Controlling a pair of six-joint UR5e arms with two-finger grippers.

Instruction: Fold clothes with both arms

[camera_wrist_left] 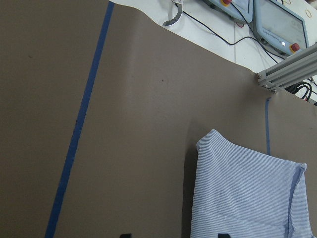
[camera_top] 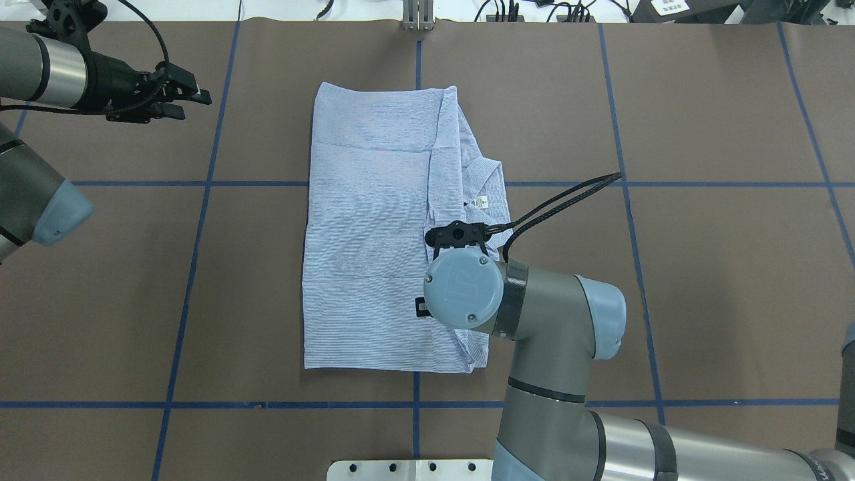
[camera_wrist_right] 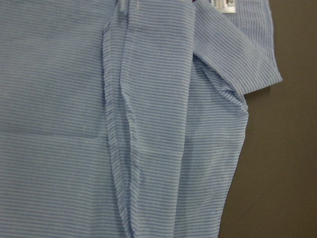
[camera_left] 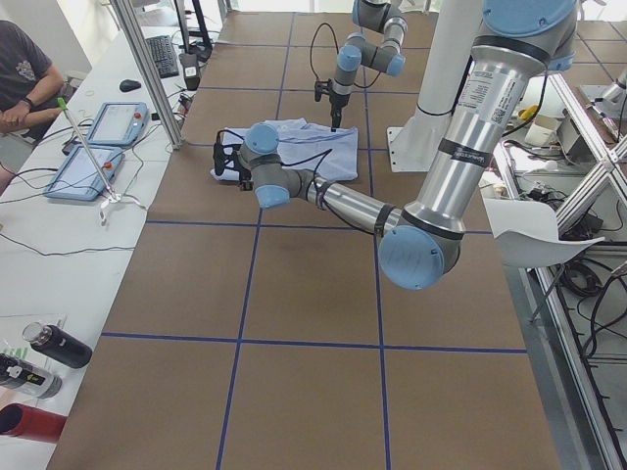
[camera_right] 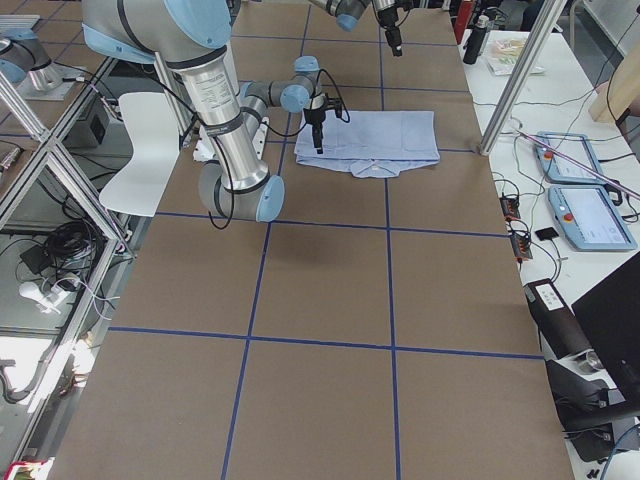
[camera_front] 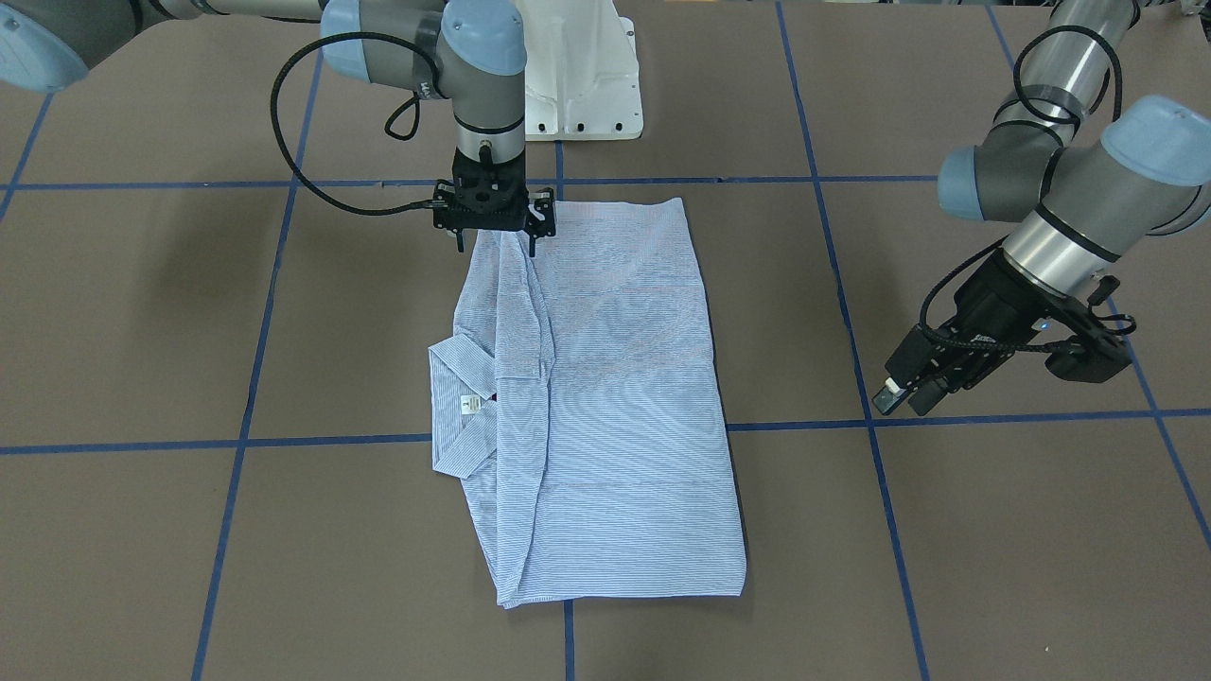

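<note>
Jaws of right gripper (camera_front: 496, 248) stand spread, pointing straight down at the shirt (camera_front: 615, 397) corner nearest the robot base. They hold nothing; can't tell if the tips touch cloth. Left gripper (camera_front: 903, 405) hangs well off to the side over bare table (camera_front: 993, 567), jaws also apart & empty, prob. kept clear so it won't snag fabric. Shirt lies flat mid-table as a long rectangle, sleeves tucked in, collar (camera_front: 454, 416) poking out on our R side. We judge the side folds done. Next is likely a lengthwise fold, hence R arm poised at that end; L arm must take the matching corner.
</note>
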